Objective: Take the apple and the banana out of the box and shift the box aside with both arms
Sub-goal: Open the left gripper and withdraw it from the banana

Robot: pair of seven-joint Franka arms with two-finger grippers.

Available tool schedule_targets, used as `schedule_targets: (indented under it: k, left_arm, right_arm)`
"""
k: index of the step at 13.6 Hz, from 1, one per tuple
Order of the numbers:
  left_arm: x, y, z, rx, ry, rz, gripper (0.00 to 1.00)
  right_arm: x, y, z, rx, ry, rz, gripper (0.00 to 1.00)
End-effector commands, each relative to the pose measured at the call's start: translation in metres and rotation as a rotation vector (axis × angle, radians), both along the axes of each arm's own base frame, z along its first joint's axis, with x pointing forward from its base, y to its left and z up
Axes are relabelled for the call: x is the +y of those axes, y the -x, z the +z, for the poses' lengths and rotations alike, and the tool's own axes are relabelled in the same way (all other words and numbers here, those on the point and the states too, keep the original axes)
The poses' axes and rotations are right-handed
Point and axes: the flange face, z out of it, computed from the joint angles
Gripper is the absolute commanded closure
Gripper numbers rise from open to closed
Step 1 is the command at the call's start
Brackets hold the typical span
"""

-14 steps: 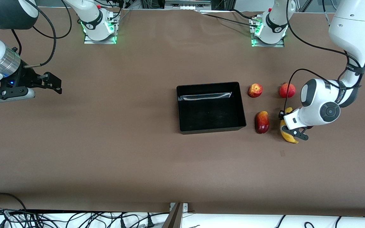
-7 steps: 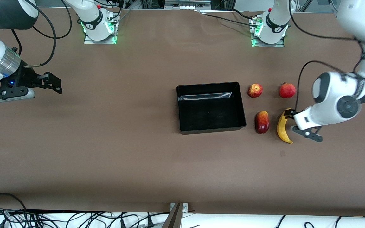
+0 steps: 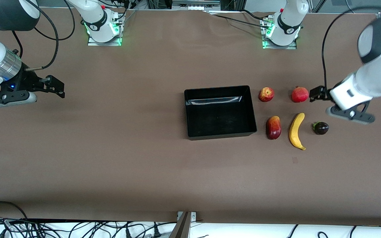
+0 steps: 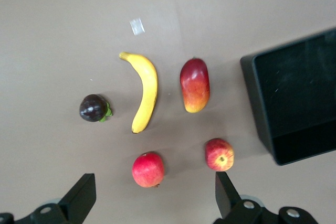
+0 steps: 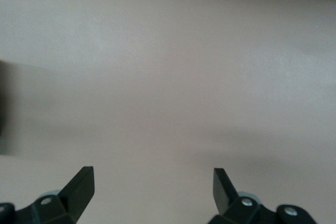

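Box [image 3: 220,112], your main object, sits empty at frame centre, so the fruit removal looks done. At far left your right gripper [image 3: 53,87] waits, spread, over bare table. Right of the box lie the apple [image 3: 266,94] and banana [image 3: 296,131], with your left gripper [image 3: 337,104] spread and empty above them. No writing is readable.

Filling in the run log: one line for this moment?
box: empty | apple, banana: on table beside box | left gripper: open, over table by the fruit | right gripper: open, waiting
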Motion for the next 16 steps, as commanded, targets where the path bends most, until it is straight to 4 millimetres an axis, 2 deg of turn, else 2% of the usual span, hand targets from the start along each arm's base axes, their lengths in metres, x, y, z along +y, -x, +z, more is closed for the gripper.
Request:
schedule_targets:
  k: [1,2,11,16]
  left_arm:
    - [0.010,0.011,0.040,-0.097,0.018,0.070,0.00]
    - [0.011,0.012,0.047,-0.129,0.020,0.071,0.00]
    - [0.013,0.029,0.044,-0.029,0.004,0.151,0.00]
    - [0.015,0.029,0.049,-0.035,0.004,0.155,0.00]
  right_arm:
    - [0.000,-0.001,0.004,0.005,-0.019,0.006,0.00]
    - [0.000,-0.001,0.004,0.004,-0.019,0.006,0.00]
    - [0.000,-0.001,0.004,0.002,-0.019,0.006,0.00]
    - [0.001,-0.001,0.005,0.001,-0.019,0.007,0.00]
